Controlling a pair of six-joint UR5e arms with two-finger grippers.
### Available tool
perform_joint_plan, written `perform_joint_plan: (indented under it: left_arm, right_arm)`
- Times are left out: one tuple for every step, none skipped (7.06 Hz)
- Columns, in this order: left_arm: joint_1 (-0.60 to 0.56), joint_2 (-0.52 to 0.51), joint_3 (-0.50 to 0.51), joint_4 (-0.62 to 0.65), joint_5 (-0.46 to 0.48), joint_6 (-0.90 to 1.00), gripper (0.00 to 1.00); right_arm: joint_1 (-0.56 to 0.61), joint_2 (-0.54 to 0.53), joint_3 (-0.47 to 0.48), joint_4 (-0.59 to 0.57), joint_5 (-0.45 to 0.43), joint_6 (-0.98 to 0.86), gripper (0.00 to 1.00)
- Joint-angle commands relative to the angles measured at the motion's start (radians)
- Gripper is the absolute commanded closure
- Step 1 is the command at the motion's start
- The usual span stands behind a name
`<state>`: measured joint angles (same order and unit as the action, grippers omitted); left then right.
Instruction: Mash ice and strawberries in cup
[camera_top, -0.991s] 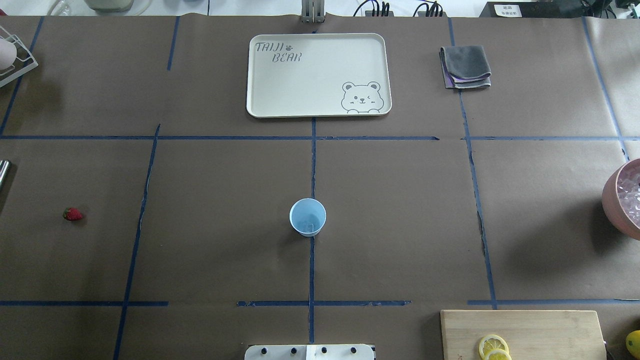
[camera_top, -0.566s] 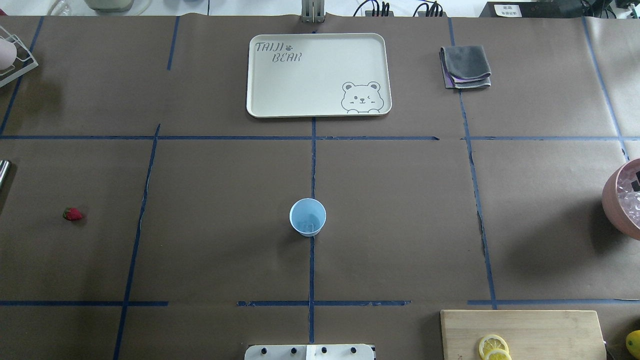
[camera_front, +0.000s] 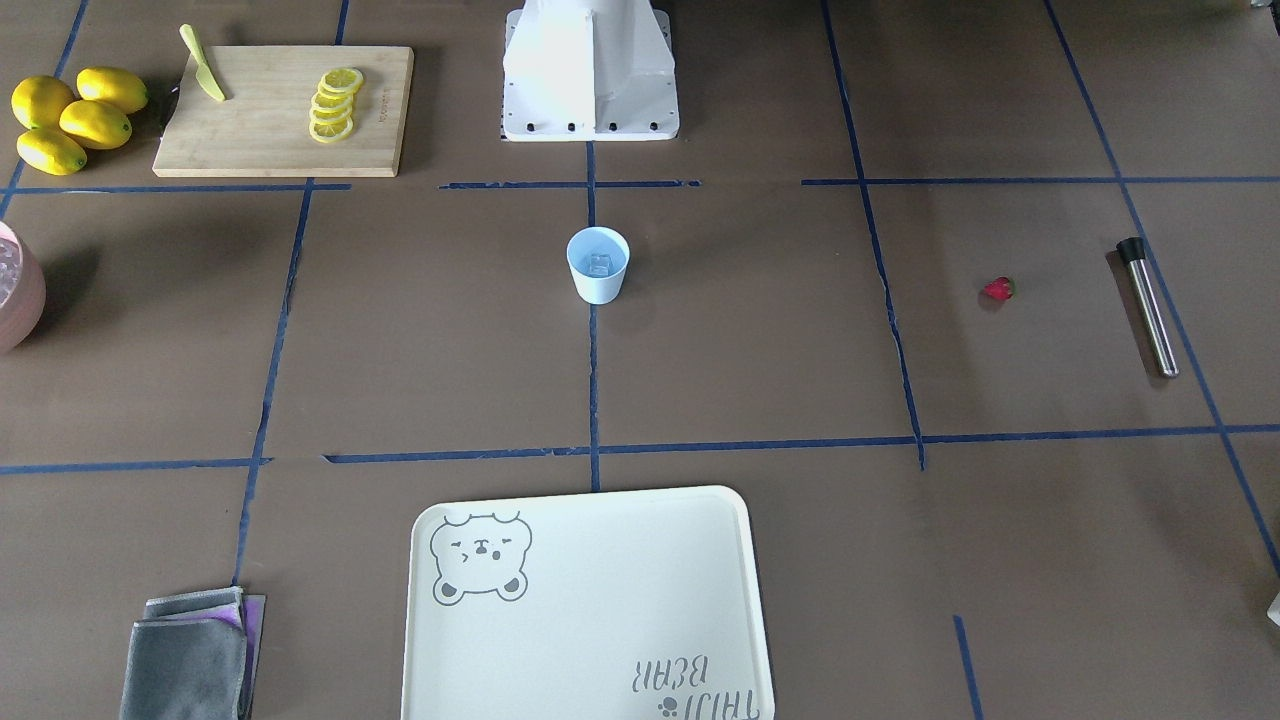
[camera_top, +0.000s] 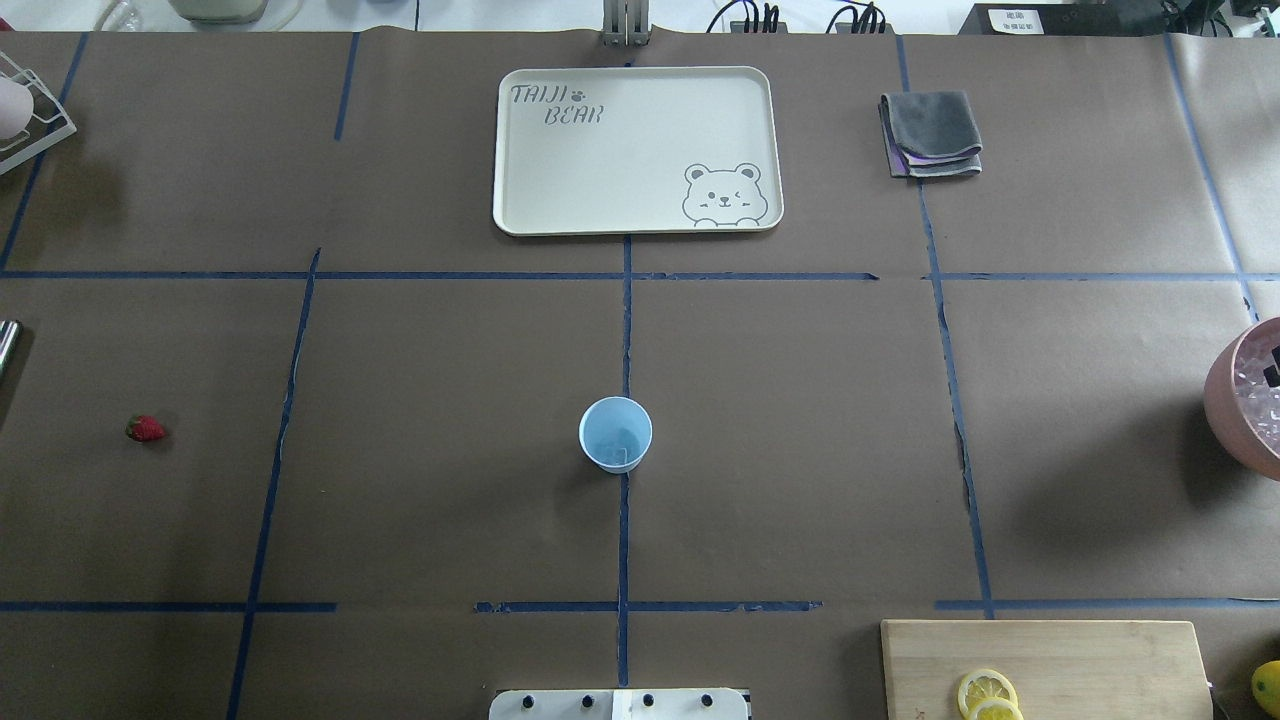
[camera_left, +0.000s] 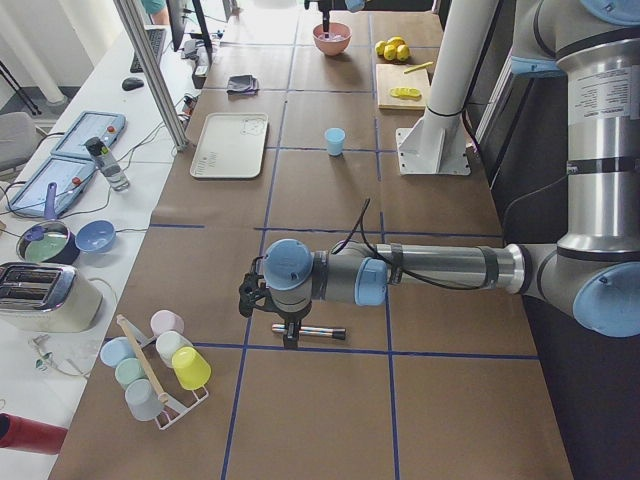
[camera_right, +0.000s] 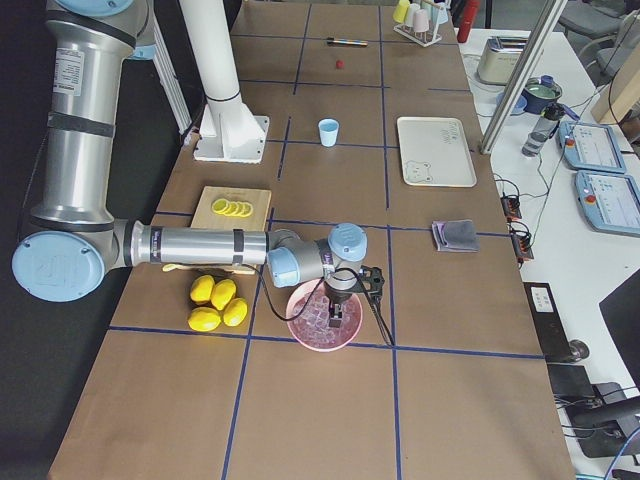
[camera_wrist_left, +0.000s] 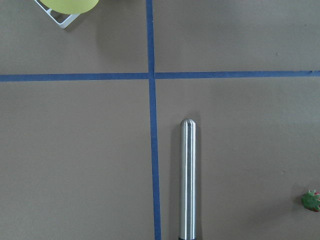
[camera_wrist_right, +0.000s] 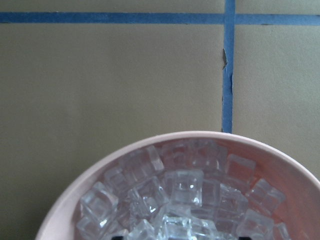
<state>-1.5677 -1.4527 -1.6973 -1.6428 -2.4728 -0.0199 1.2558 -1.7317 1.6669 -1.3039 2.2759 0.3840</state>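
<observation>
**Pale blue cup at table centre with ice inside; strawberry lies outside it**

1. Nearest the robot base (camera_front: 590, 70), on the robot's right, a wooden cutting board (camera_top: 1050, 655) carries lemon slices (camera_top: 988, 692). Whole lemons (camera_front: 75, 118) lie just beside the board.

2. Middle row, centre: the cup (camera_top: 615, 434) stands upright on the centre tape line. Clear ice (camera_front: 600, 264) shows at its bottom.

3. Middle row, robot's left: the strawberry (camera_top: 146, 429) lies on the brown paper, well apart from the cup. A steel rod (camera_front: 1147, 305) with a black end lies near it, toward the table end. The left gripper (camera_left: 290, 338) hangs directly over this rod. Its jaws are open: the left wrist view shows the rod, the strawberry, tape lines and the edge of a yellow cup on a white rack.

4. Middle row, robot's right: the right gripper (camera_right: 335, 315) sits inside a pink bowl (camera_wrist_right: 100, 170) filled with ice cubes (camera_wrist_right: 185, 187). Its dark fingertips (camera_wrist_right: 118, 235) appear at the bottom edge of the right wrist view. The jaws are released, set wide apart, with cubes lying between the tips.

5. Far side, centre: a cream tray (camera_top: 620, 160) with a bear print lies flat. A folded grey cloth (camera_top: 932, 135) lies to its right, apart from it.
</observation>
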Motion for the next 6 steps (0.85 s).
perform_joint_plan:
  left_arm:
    - [0.000,0.000,0.001,0.000,0.000,0.000,0.00]
    - [0.000,0.000,-0.001,0.000,0.000,0.000,0.00]
    - [0.000,0.000,0.001,0.000,0.000,0.000,0.00]
    - [0.000,0.000,-0.001,0.000,0.000,0.000,0.00]
    - [0.000,0.000,-0.001,0.000,0.002,0.000,0.00]
    - [0.000,0.000,-0.001,-0.005,0.002,0.000,0.00]
  right_arm:
    - [-0.001,0.000,-0.001,0.000,0.000,-0.001,0.23]
    - [-0.001,0.000,-0.001,0.000,0.010,-0.002,0.26]
    - [-0.001,0.000,-0.003,0.000,0.014,-0.002,0.28]
    - [-0.001,0.000,-0.003,0.000,0.014,-0.002,0.29]
    - [-0.001,0.000,-0.003,-0.002,0.014,-0.002,0.29]
    - [-0.001,0.000,-0.004,0.000,0.014,-0.004,0.30]
